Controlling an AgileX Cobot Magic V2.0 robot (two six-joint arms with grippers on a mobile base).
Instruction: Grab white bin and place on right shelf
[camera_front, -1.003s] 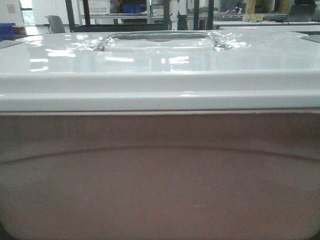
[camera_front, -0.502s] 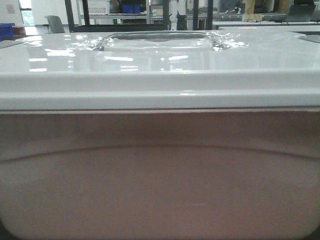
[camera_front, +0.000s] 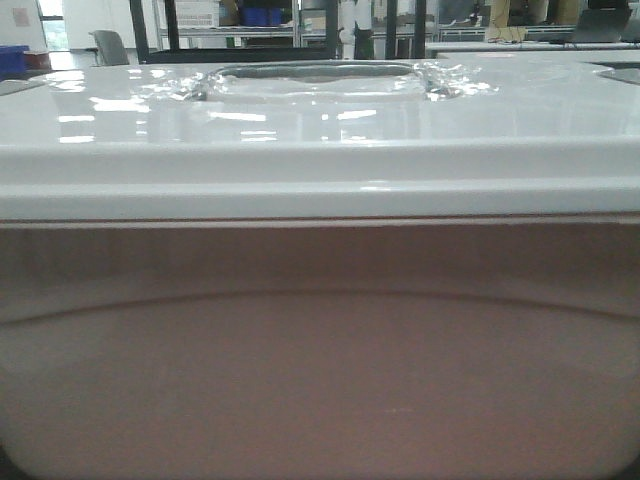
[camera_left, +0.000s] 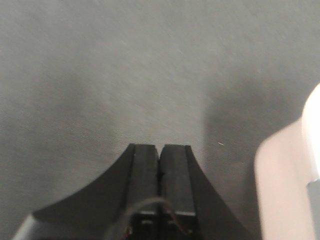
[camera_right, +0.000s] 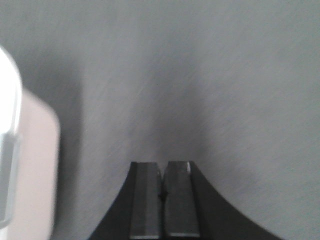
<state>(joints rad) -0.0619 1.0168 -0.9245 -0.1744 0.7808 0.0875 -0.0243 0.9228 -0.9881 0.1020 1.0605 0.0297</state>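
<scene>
White bin (camera_front: 320, 380) fills the front view almost edge to edge, so near the camera that its base and side ends are cut off. Its glossy white lid (camera_front: 320, 120) takes the upper part and throws back bright ceiling glare. A thick white rim (camera_front: 320, 185) runs straight across from 9 to 3 o'clock. Below the rim, the pinkish translucent wall takes everything down to 6 o'clock. A recessed handle (camera_front: 320, 75) sits in the lid at 12 o'clock.

Beyond the lid, along the top edge, stand dark upright posts (camera_front: 140, 30), and blue bins (camera_front: 262, 15) rest on a distant rack just left of 12 o'clock. A grey chair (camera_front: 112, 47) and another blue container (camera_front: 12, 60) show at about 10 o'clock.

In the left wrist view, the left gripper (camera_left: 160, 147) rises from 6 o'clock with its black fingers (camera_left: 145, 175) pressed flat together, pad against pad. A thin cable (camera_left: 145, 204) loops across its base. It points over a blurred grey textured surface (camera_left: 125, 65). A rounded corner of the white bin shows at 4 o'clock, pink wall below and white rim above. The fingertips are clear of it, but whether the gripper body touches it lower down cannot be told.

In the right wrist view, the right gripper (camera_right: 161, 165) also has its fingers closed against each other at 6 o'clock. The bin's corner lies at 8 o'clock, with grey surface between it and the fingers.
</scene>
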